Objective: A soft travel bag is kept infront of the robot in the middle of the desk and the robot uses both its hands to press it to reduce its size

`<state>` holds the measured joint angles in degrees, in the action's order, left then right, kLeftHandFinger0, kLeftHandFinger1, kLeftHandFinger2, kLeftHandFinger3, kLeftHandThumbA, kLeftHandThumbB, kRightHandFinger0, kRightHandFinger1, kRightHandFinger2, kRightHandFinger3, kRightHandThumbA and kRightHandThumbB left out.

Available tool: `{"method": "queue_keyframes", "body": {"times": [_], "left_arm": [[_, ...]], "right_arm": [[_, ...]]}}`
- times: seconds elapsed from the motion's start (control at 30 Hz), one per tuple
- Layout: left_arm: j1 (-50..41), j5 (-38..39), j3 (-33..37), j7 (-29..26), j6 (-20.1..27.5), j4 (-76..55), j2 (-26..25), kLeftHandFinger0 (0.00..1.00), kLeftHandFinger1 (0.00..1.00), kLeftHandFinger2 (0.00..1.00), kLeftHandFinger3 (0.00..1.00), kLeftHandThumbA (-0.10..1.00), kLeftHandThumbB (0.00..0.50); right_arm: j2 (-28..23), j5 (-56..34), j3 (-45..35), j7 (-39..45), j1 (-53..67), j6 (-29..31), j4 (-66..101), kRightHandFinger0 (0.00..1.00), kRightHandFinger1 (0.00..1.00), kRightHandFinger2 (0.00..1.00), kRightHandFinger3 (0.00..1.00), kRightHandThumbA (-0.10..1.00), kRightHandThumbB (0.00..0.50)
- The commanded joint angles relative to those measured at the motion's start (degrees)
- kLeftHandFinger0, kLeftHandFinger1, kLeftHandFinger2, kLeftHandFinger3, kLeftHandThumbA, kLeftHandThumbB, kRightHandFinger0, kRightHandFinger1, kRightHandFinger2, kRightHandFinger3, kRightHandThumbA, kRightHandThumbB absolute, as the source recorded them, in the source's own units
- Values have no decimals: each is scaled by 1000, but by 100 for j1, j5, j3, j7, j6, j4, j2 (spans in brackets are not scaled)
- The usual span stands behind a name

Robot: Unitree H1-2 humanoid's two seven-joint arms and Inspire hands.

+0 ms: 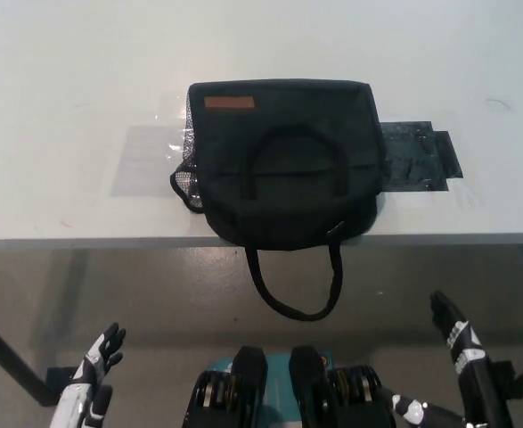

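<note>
You lowered both hands, left hand (92,385) bottom left, right hand (461,349) bottom right, fingers spread and empty, leaving the travel bag (283,160) at centre untouched.

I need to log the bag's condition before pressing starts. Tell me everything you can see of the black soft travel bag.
The black soft travel bag looks like dark fabric, roughly rectangular, lying flat at the white desk's near edge. An orange-brown label sits at its far left corner, and a mesh pocket shows on its left side. One handle lies arched on top; the other loop hangs over the desk edge. It rests partly on a clear plastic sheet, with a dark patch at its right. Neither hand touches it.
</note>
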<state>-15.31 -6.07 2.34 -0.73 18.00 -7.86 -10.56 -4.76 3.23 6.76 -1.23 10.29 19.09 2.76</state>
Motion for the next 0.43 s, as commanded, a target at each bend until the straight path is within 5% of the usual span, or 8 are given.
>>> {"method": "queue_keyframes", "body": {"times": [0.0,0.2,0.3,0.33,0.4], "left_arm": [[137,200,-102,9,441,231,31,1000,1000,1000,1000,1000,255],[123,138,14,75,377,308,94,1000,1000,1000,1000,1000,194],[186,66,44,89,237,342,116,1000,1000,1000,1000,1000,212],[216,-9,35,55,152,355,141,1000,1000,1000,1000,1000,260],[261,31,17,52,139,448,154,1000,1000,1000,1000,1000,250]], "right_arm": [[79,-271,-148,7,-142,739,-399,1000,1000,1000,1000,1000,259],[113,-426,-180,134,-30,609,-618,1000,1000,1000,1000,1000,248],[93,-419,-159,190,-46,696,-750,1000,1000,1000,1000,1000,223],[94,-399,-147,204,-80,769,-837,1000,1000,1000,1000,1000,208],[92,-448,-133,253,-115,765,-889,1000,1000,1000,1000,1000,209]]}}
